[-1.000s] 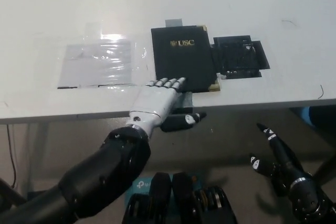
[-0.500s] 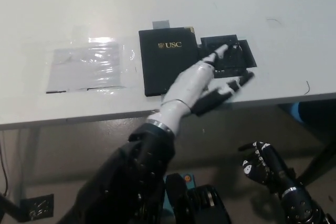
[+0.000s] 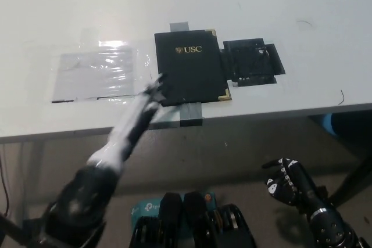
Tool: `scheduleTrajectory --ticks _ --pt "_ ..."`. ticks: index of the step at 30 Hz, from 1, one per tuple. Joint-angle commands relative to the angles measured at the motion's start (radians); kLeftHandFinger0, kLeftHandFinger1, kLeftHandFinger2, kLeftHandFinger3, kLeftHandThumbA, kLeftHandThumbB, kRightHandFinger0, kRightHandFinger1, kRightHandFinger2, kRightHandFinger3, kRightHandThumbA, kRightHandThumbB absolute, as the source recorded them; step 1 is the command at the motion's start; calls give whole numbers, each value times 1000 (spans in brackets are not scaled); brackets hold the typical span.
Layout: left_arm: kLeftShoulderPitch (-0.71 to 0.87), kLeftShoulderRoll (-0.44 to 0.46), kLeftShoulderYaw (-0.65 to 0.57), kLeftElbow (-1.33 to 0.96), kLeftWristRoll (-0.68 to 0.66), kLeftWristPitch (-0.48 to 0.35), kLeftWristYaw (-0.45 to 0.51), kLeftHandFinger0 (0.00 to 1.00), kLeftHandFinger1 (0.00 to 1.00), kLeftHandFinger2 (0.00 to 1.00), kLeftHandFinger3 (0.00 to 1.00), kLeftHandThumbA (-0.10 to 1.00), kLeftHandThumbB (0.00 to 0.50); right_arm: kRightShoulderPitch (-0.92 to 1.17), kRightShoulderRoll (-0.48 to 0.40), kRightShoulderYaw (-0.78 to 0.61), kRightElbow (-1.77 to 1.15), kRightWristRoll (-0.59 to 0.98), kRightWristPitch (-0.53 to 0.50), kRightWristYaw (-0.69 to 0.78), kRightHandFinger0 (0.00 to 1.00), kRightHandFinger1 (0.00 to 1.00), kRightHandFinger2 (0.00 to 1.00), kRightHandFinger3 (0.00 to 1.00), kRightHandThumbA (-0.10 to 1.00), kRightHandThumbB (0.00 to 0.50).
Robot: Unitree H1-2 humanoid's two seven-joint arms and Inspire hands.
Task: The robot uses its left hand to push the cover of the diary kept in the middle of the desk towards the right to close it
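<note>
Since half a second ago the white left hand (image 3: pixel 148 100) has swung from over the right side of the diary (image 3: pixel 189 67) back to its near-left corner, and the whole arm shows streaked with motion. That diary lies closed in the middle of the white desk (image 3: pixel 279 4), gold USC lettering up and brass corners showing, with grey tape (image 3: pixel 192 113) at its near edge and a black taped patch (image 3: pixel 253 62) just right of it. With the cover already down, the step seems to be finishing: a good close would press flat along the left spine edge without dragging the book off its tape marks, then lift clear toward the near-left. Blur hides whether the left hand's fingers are spread or together, or whether they touch the cover. A clear plastic sleeve (image 3: pixel 99 74) lies left of the diary. Below the desk at the near right, the black right hand (image 3: pixel 288 181) rests idle with fingers curled inward, holding nothing.
</note>
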Motion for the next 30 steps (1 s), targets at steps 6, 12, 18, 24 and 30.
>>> scheduleTrajectory --ticks 6,12,18,24,30 --pt "512 -19 791 -136 -903 -175 -132 1000 1000 1000 1000 1000 212 -36 70 -182 -130 179 -19 -9 299 318 404 613 336 60" --pt "565 16 775 -10 -671 -192 -208 1000 1000 1000 1000 1000 209 -35 72 -185 -123 161 -24 -4 308 320 412 644 372 60" --pt "564 12 779 40 -516 -227 -188 1000 1000 1000 1000 1000 290 -37 80 -199 -126 149 -23 9 308 318 409 635 387 64" --pt "535 -6 812 83 -482 -251 -180 1000 1000 1000 1000 1000 335 -35 92 -216 -135 136 -14 14 323 330 416 609 361 54" --pt "514 -17 831 99 -497 -278 -181 984 1000 1000 1000 1000 319 -41 96 -221 -125 141 -28 12 296 332 427 604 346 45"
